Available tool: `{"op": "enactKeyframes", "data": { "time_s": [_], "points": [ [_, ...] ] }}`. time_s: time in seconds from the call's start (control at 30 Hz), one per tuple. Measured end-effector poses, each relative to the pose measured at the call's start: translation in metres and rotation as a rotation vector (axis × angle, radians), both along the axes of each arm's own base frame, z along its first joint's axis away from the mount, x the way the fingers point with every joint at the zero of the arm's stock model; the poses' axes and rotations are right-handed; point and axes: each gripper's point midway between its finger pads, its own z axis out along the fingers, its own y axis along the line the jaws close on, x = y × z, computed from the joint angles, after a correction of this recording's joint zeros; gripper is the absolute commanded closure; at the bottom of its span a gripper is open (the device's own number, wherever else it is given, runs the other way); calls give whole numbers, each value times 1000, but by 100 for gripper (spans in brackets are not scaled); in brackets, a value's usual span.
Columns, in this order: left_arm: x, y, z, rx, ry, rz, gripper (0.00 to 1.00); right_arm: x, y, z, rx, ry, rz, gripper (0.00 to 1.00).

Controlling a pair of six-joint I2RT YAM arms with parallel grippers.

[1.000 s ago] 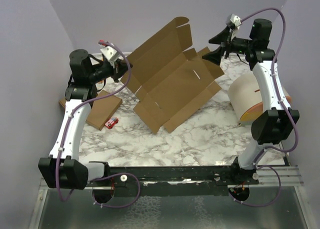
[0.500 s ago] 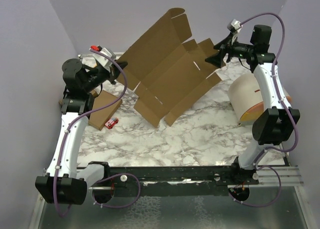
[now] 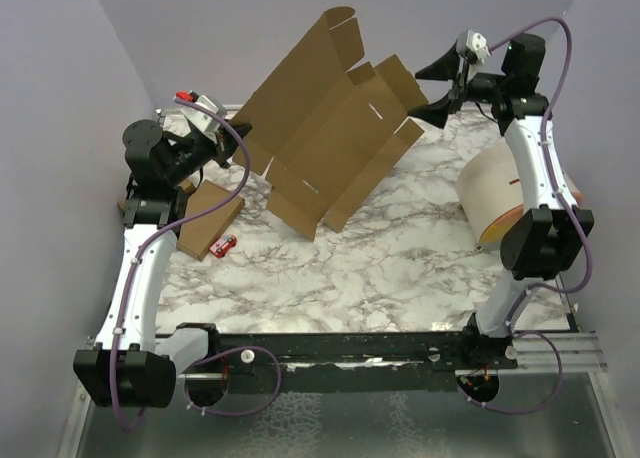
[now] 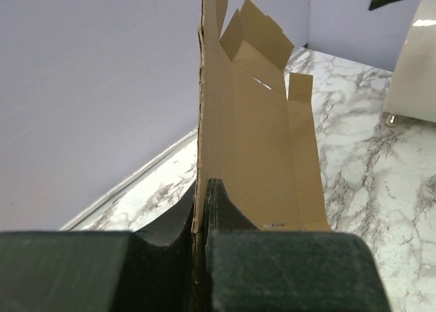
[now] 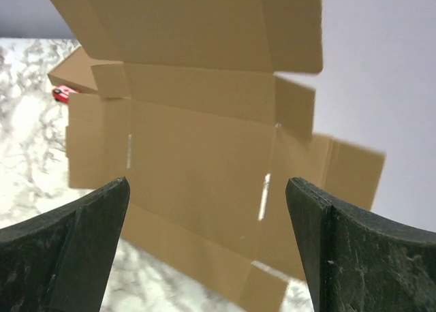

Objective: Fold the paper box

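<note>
— Where was the paper box (image 3: pixel 330 128), and what did it look like?

— It was a plain brown die-cut sheet, unfolded, with creased flaps along its edges and a few small slits. It stood tilted steeply at the far middle of the marble desk (image 3: pixel 400 258). Its near flaps were low by the desk, and its top flap rose against the far wall.

— What were the pincers doing?

— The left pincer (image 4: pixel 202 189) was closed tight on the sheet's left edge, with cardboard pinched between both fingers. The right pincer (image 3: pixel 432 91) was spread wide and held nothing, facing the box's right flaps from just beside them.
</note>
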Motion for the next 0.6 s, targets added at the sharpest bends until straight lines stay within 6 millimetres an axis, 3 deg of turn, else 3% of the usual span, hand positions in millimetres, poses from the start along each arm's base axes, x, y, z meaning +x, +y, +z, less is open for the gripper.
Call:
{"op": "enactKeyframes", "data": {
  "time_s": [0.13, 0.4, 0.6],
  "points": [
    [-3, -4, 1, 2, -13, -27, 100, 23, 17, 15, -7, -110, 50, 2],
    [-11, -9, 8, 3, -46, -72, 100, 39, 55, 10, -29, -171, 57, 20],
    [-14, -11, 11, -1, -53, -87, 100, 51, 54, 7, -45, -188, 10, 43]
  ]
}}
